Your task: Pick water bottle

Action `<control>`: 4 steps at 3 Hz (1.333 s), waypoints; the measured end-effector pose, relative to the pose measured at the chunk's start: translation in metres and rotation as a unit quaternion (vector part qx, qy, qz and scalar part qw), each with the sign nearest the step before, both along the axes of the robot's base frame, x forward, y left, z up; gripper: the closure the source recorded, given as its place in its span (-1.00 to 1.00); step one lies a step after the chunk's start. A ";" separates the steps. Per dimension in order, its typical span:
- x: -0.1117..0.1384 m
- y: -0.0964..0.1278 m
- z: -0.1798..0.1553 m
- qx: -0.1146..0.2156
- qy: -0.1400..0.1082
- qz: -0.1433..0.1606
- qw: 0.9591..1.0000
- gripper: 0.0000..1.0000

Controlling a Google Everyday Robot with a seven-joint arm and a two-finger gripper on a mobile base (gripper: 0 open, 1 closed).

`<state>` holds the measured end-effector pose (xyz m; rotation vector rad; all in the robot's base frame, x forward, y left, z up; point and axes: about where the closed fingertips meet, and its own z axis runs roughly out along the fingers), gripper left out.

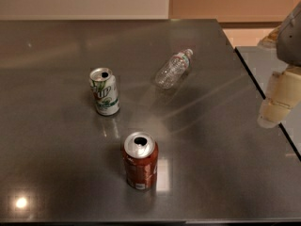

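Observation:
The water bottle [174,68] lies on its side on the grey table [56,149], right of centre and towards the back, with its white cap pointing to the back right. It is small, clear and crinkled with a thin reddish-white label band. My gripper [277,100] hangs at the right edge of the view, over the table's right edge, well to the right of the bottle and in front of it. It is apart from the bottle and holds nothing.
A green-white can [104,92] stands upright left of the bottle. A red can [140,160] stands upright nearer the front, in the middle. A second grey surface [263,62] adjoins the table at the right. A wall runs behind the table.

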<state>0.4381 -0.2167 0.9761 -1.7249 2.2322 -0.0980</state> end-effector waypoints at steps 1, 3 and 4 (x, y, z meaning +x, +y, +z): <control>0.001 0.001 0.001 -0.001 -0.003 0.001 1.000 -1.00; 0.061 0.014 -0.017 -0.002 0.003 0.082 0.997 -1.00; 0.109 0.021 -0.031 -0.009 -0.006 0.133 0.991 -1.00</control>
